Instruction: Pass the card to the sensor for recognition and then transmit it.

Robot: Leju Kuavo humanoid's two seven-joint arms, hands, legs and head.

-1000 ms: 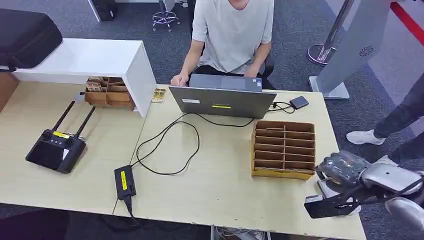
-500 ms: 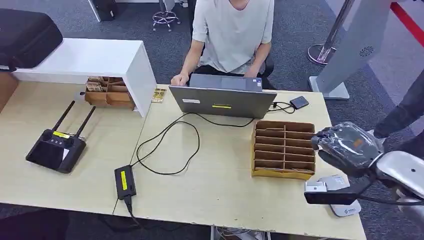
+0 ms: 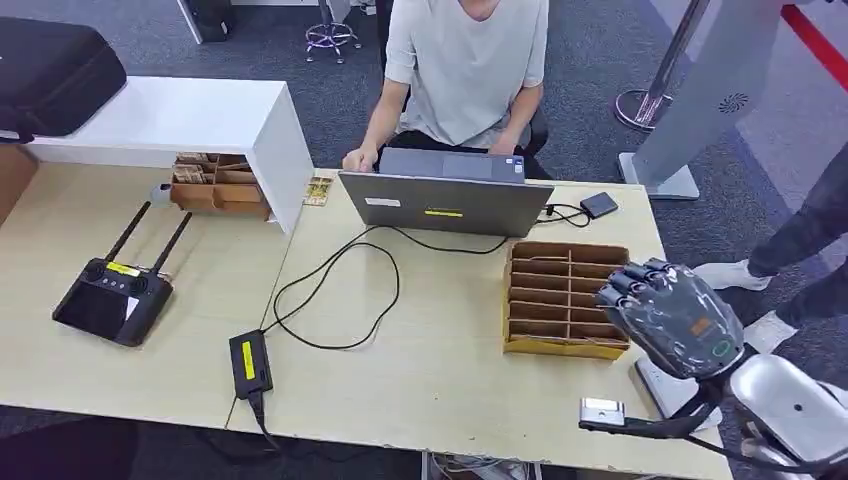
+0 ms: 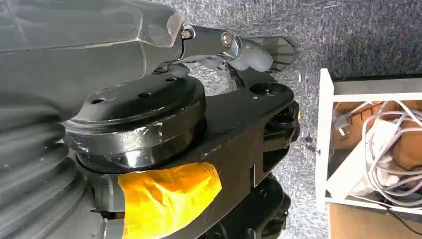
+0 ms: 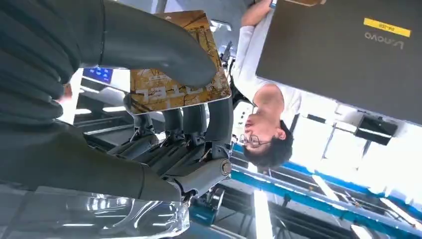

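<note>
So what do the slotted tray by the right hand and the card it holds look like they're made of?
The slotted tray looks like brown corrugated cardboard: matte, with thin divider walls and raw edges. The card in the right hand looks like stiff plastic or coated paper, flat with a printed gold-brown face; the pictures leave open which.

**Silver arm, dark hand, a patch of yellow tape**

From the head view, the right hand (image 3: 672, 315) is seen as dark grey, wrapped in a glossy clear film, with a small orange mark and a green dot on its back. A smooth silver forearm shell (image 3: 795, 405) is joined behind it, and a thin black cable is strung beneath. At the right wrist, a thick grey thumb (image 5: 149, 42) and darker segmented fingers (image 5: 194, 119) are shown. At the left wrist, a grey ribbed cover (image 4: 30, 164), a scuffed black disc with screw holes and yellow tape (image 4: 166, 196) are picked out.
</note>
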